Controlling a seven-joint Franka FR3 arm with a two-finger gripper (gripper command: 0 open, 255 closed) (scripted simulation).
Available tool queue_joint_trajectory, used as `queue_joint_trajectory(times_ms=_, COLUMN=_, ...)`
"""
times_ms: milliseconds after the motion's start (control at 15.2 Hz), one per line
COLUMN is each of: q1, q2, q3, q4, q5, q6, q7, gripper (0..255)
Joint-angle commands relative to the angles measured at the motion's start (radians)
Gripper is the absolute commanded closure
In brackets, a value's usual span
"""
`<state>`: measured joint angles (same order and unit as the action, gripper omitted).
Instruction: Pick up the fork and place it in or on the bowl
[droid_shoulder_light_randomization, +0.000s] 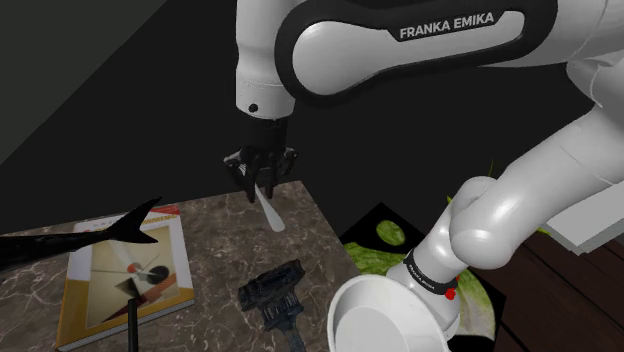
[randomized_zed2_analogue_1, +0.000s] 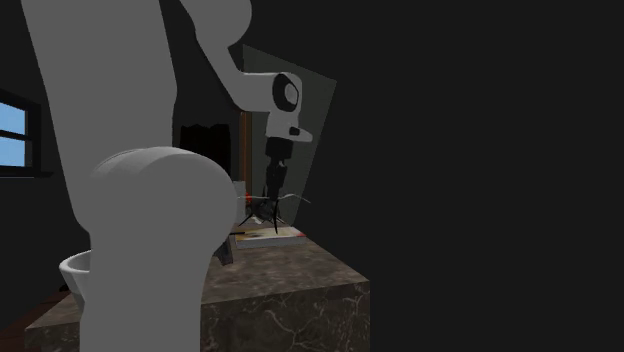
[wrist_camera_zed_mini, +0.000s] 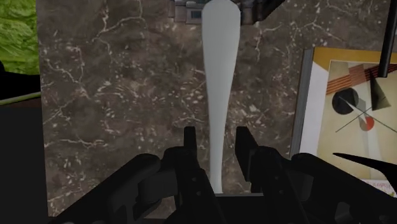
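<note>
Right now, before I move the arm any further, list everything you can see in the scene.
fork: one, pale grey-white, clasped between the fingers, above the table
bowl: one, white, to the shoulder view's right of the gadget, near the arm's base
book: one, yellow-edged cover with abstract art, flat on the table at the shoulder view's left
gadget: one, black, on the table between book and bowl; what it is I cannot tell
spiky object: one, black, over the book
table: one, dark marbled top
leafy patch: one, green, beyond the table's edge
arm: one, white with dark joints
fingers: two, black
</note>
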<state>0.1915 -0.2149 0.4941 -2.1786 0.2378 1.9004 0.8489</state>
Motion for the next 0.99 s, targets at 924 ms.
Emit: queue_joint_trajectory(times_ms=924, q1=0.25, q2=-0.569, q3=0.035, q4=-0.42, q5=0.274, q6=-0.109, q7=0.1, gripper=255)
